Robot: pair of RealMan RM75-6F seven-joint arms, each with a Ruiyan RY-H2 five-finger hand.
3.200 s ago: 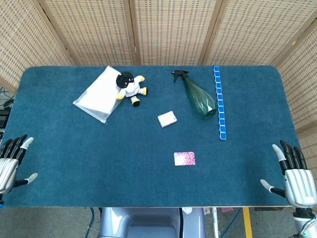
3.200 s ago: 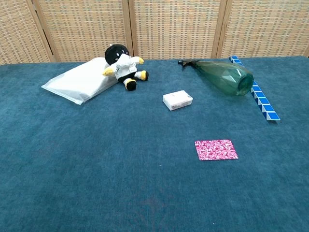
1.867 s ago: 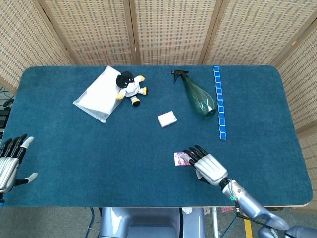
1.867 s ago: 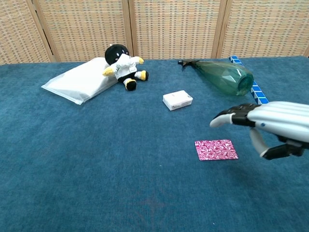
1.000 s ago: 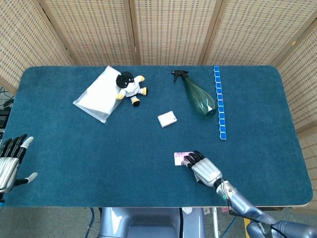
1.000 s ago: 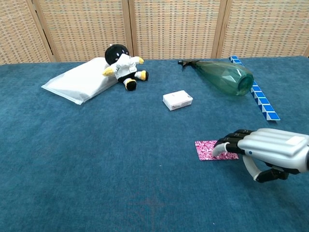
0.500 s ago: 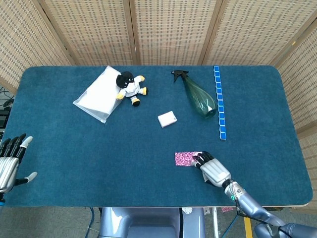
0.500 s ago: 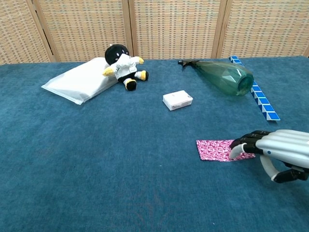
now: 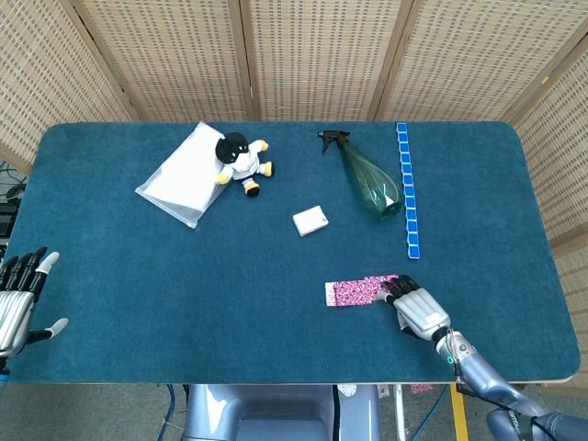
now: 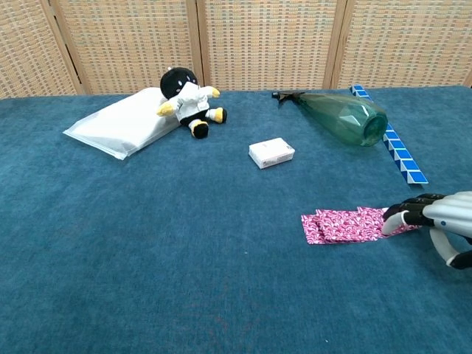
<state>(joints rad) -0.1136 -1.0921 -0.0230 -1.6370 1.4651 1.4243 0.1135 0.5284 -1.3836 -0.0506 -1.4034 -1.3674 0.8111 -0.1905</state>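
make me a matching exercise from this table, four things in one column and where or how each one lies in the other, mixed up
Things
1. black-headed plush doll in white clothes
2. green glass spray bottle
3. pink patterned cards
4. small white box

Places or states
A. fanned out in a row under the fingertips of the right hand
B. lying on its side beside the strip of blue blocks
C. alone on the blue cloth near the table's middle
D. leaning on the flat white plastic bag

Pairs: 1-D, 2-B, 3-A, 4-C
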